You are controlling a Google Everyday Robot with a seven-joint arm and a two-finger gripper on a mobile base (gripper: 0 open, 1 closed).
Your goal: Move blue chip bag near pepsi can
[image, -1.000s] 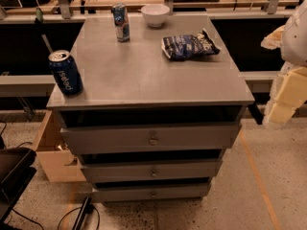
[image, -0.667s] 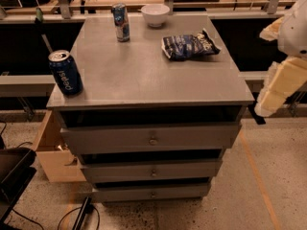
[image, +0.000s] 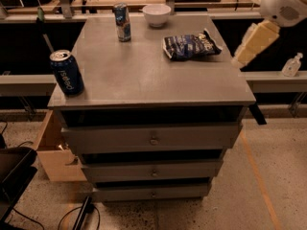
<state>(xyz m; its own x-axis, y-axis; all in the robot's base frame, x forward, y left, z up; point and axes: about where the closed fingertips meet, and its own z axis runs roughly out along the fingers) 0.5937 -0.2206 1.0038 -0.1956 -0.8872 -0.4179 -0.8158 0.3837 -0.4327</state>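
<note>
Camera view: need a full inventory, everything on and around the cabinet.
blue chip bag: 1, dark blue, lying flat on the cabinet top, back right
pepsi can: 1, dark blue with a silver top, upright at the front left corner
slim can: 1, blue and silver, upright at the back, left of the bowl
bowl: 1, white, back edge, middle
cabinet: 1, grey, three drawers in front
box: 1, tan, on the floor to the cabinet's left
bottle: 1, clear, on the ledge at far right
arm: 1, white, upper right
gripper: 1, cream, off the cabinet's right edge, beside the chip bag, touching nothing
</note>
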